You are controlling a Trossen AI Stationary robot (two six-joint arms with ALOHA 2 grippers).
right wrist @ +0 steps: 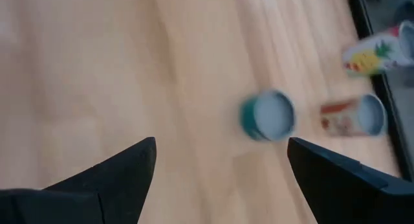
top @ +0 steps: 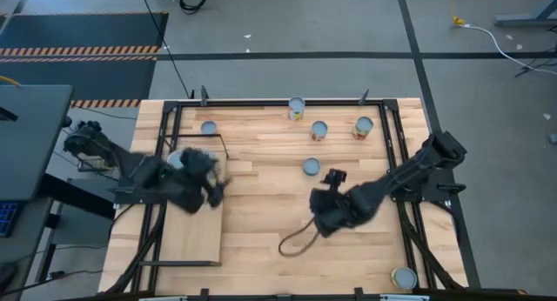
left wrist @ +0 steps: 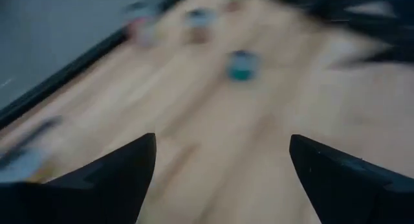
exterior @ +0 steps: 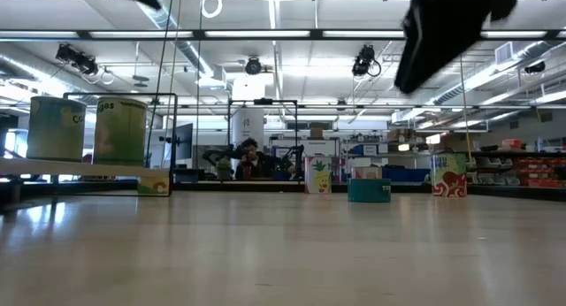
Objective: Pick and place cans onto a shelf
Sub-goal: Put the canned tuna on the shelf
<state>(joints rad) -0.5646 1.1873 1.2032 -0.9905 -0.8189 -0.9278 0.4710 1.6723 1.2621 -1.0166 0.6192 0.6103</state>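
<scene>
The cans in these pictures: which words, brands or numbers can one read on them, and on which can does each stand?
"C...ges", partly hidden: on the pale green cans on the shelf, low view.
Pineapple can: picture only, no readable word.
Teal can and red-patterned can: too small to read.
Other views: labels too blurred.

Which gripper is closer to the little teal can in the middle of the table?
The right gripper. It hangs open just short of the teal can, which lies ahead of it. The left gripper, also open, is farther off, over by the shelf.
</scene>
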